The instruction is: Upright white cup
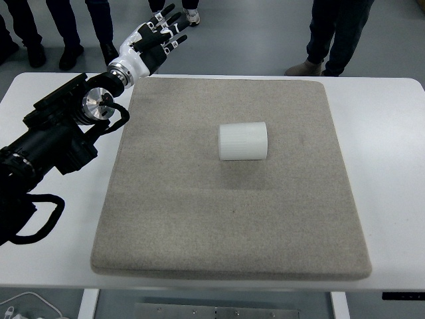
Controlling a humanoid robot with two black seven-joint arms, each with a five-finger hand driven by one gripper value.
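A white ribbed cup [243, 141] lies on its side near the middle of the grey felt mat [226, 219], its axis running left to right. My left hand [158, 38] hovers above the mat's far left corner, well away from the cup, fingers spread and holding nothing. The black left arm [56, 136] stretches in from the left edge over the white table [388, 153]. No right arm shows.
Several people's legs and shoes stand on the floor beyond the table's far edge, at the top left and top right. A white cable lies on the floor at the bottom left corner.
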